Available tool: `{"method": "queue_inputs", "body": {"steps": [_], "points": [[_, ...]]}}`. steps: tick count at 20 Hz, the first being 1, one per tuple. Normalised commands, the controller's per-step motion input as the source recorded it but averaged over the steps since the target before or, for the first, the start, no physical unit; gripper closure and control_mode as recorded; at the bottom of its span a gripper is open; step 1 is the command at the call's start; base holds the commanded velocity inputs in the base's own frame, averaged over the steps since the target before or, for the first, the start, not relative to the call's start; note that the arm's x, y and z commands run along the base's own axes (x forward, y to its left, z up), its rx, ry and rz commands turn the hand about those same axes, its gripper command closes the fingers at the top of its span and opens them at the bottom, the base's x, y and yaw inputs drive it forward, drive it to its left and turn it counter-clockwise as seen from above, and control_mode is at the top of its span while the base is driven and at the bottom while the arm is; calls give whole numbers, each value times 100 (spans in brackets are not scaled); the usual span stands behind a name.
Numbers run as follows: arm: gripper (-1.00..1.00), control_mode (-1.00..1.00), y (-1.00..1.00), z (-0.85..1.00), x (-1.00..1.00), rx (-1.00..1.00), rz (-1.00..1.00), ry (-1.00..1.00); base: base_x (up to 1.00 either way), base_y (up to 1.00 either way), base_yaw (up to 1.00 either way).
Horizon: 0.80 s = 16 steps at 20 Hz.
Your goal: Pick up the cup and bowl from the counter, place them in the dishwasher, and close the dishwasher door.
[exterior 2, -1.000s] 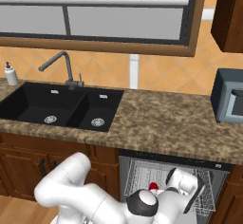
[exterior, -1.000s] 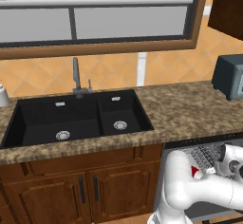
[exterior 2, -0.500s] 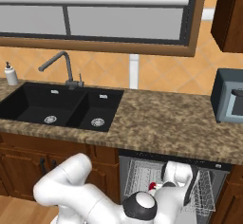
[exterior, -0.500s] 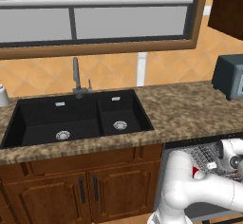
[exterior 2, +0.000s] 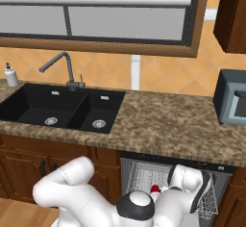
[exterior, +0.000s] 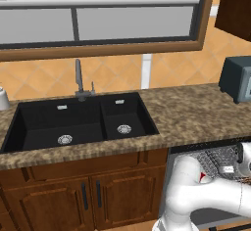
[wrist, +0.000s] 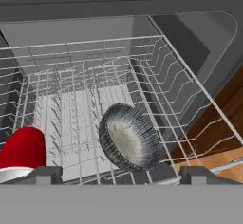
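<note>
The dishwasher (exterior 2: 144,173) stands open under the counter (exterior 2: 168,125), its white wire rack (wrist: 71,109) pulled into view. The bowl (wrist: 129,137), grey and ribbed with a pale inside, leans on its edge in the rack. My gripper (wrist: 121,174) hangs just in front of it, open, with its fingertips (wrist: 43,173) wide apart on either side and touching nothing. A red rounded thing (wrist: 23,147) with a pale lower edge sits in the rack at the lower left; I cannot tell whether it is the cup. My arm (exterior: 196,196) reaches down into the dishwasher (exterior: 215,159).
A black double sink (exterior: 78,122) with a faucet (exterior: 78,78) is set in the counter (exterior: 196,112) to the left. A dark appliance (exterior 2: 230,101) stands at the counter's right end, a soap dispenser (exterior 2: 10,74) at the far left. Wooden cabinet doors (exterior: 88,196) flank the dishwasher.
The jaws have spread wide and let go of the bowl, which now rests in the rack. The arm has barely shifted at the dishwasher.
</note>
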Motion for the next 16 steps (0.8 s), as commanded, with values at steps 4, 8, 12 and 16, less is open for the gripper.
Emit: {"method": "queue_inputs", "body": {"steps": [4,8,12,16], "points": [[-100,-100,-17,0,-70,9,0,-2,0,0,0],[-100,-100,-29,0,-52,4,0,0,0,0,0],[-100,-100,-32,4,-26,2,0,-5,0,0,0],[-100,-100,-12,29,-31,6,0,-19,0,0,0]]}}
